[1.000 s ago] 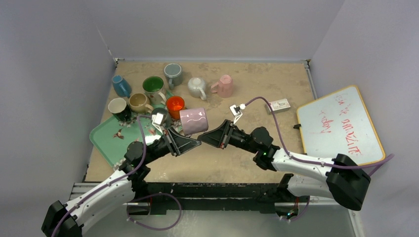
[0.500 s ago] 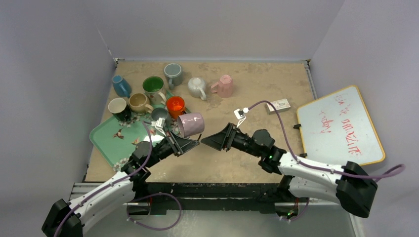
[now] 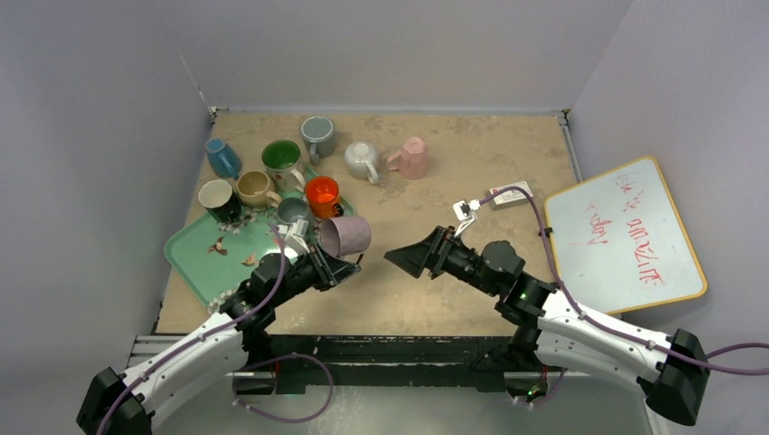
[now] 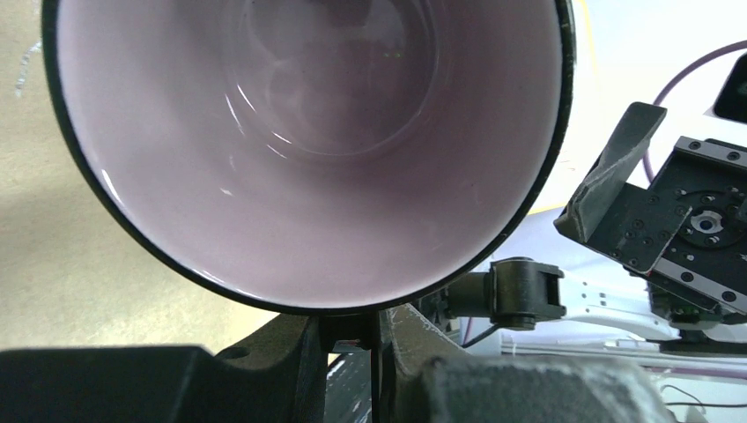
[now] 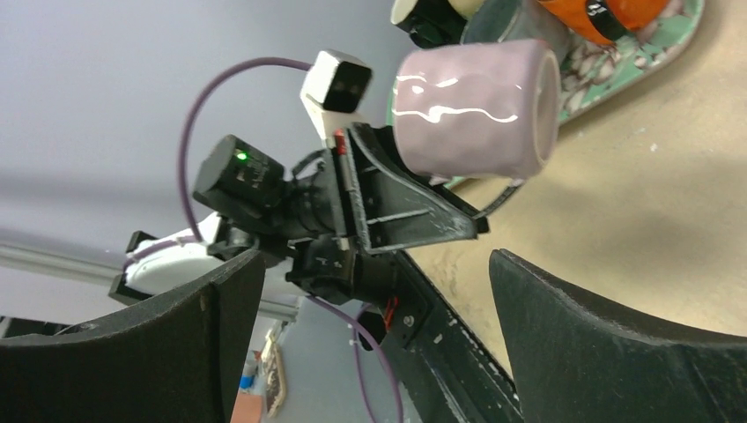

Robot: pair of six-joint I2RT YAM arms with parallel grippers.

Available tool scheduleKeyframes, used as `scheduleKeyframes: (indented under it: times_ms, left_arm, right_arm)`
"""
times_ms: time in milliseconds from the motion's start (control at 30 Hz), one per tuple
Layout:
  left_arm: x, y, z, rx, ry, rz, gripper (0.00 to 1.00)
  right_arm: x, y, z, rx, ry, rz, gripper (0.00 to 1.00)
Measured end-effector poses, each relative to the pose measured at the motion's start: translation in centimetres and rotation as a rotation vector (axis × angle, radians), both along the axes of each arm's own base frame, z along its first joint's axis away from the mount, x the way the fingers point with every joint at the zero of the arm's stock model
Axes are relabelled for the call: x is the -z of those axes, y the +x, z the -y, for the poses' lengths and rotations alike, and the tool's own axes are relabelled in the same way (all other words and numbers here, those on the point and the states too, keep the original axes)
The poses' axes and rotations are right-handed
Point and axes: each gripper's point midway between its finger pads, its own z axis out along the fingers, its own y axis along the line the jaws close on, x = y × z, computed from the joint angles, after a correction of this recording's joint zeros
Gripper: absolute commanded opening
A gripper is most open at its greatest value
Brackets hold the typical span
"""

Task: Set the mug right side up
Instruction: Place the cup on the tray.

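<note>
Watching the top view, I see the right gripper point(image 3: 405, 261) has backed off toward the right of centre. Its jaws are spread wide and hold nothing, and it sits well apart from the mug point(image 3: 345, 235) it flanked a second ago. The left gripper point(image 3: 334, 265) alone carries the mug now, clenched on the handle at the bottom of its wrist view, where I look straight into the lilac inside. The mug hangs left of centre, lifted off the table point(image 3: 426, 308) beside the tray point(image 3: 192, 260) corner. It is tipped on its side, mouth toward the left wrist. So the handover looks finished to me. I judge the rest of the turn, and the setting down upright, falls to the left arm.
</note>
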Motion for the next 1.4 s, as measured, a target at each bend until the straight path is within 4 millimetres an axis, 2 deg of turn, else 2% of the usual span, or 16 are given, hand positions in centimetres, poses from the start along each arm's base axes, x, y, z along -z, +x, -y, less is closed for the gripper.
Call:
scheduleKeyframes:
  times_ms: [267,433,667,767,867,933,1167,1400]
  left_arm:
    - [-1.8,0.2,-1.4,-0.045,0.063,0.038,0.00]
    - [-3.5,0.1,-3.3,-0.108,0.127,0.071,0.00]
    - [-8.4,0.5,-7.2,-0.250,0.222,0.146,0.00]
    - [-9.7,0.7,-8.8,-0.323,0.260,0.152,0.00]
    - [-9.3,0.9,-10.9,-0.411,0.330,0.116,0.00]
    - [-8.2,1.0,-12.7,-0.477,0.413,0.074,0.00]
    - [-4.8,0.5,-17.2,-0.645,0.632,-0.069,0.00]
    - [-2.6,-0.1,-19.5,-0.781,0.700,-0.186,0.00]
  right_arm:
    - [1.5,0.1,0.2,0.011,-0.050,-0.031,0.99]
    - [2.0,0.3,0.5,0.027,-0.069,-0.043,0.99]
    - [1.9,0.1,0.9,0.032,-0.072,-0.043,0.99]
    - [2.0,0.0,1.0,0.034,-0.076,-0.046,0.99]
    - [1.9,0.0,1.3,0.043,-0.076,-0.045,0.99]
    - [1.7,0.0,1.5,0.050,-0.072,-0.041,0.99]
    - [0.9,-0.4,2.3,0.059,-0.055,-0.029,0.99]
    - [0.4,-0.6,3.2,0.077,-0.045,-0.018,0.99]
